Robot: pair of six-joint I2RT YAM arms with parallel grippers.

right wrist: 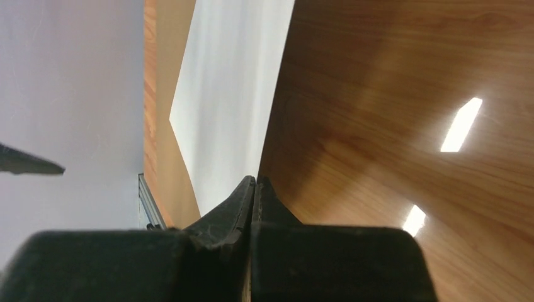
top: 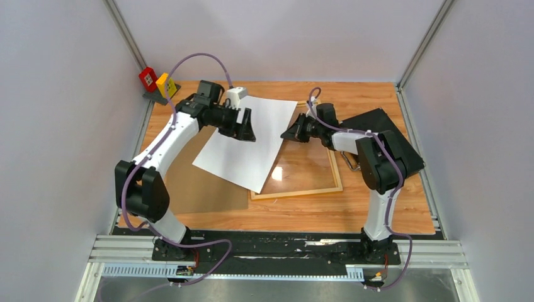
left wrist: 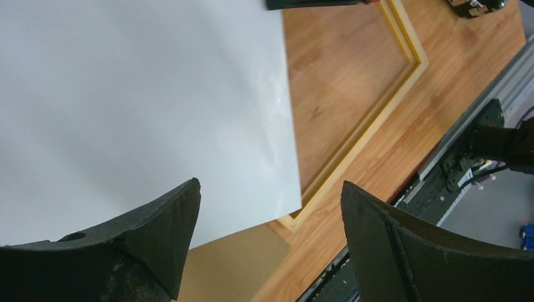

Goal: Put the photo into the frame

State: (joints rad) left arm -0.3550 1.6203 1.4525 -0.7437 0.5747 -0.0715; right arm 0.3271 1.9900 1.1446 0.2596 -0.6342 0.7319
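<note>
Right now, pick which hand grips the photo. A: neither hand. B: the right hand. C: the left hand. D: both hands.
B: the right hand is pinched shut on the edge of the photo, while the left hand hangs open above the sheet.

I can read no text, label, brand or number anywhere. The photo [top: 249, 141] below my left gripper [left wrist: 271, 195] shows only its plain white back. Beyond that hand, the red box [top: 148, 78] and yellow box [top: 165, 83] carry small marks, too small to make out.
</note>
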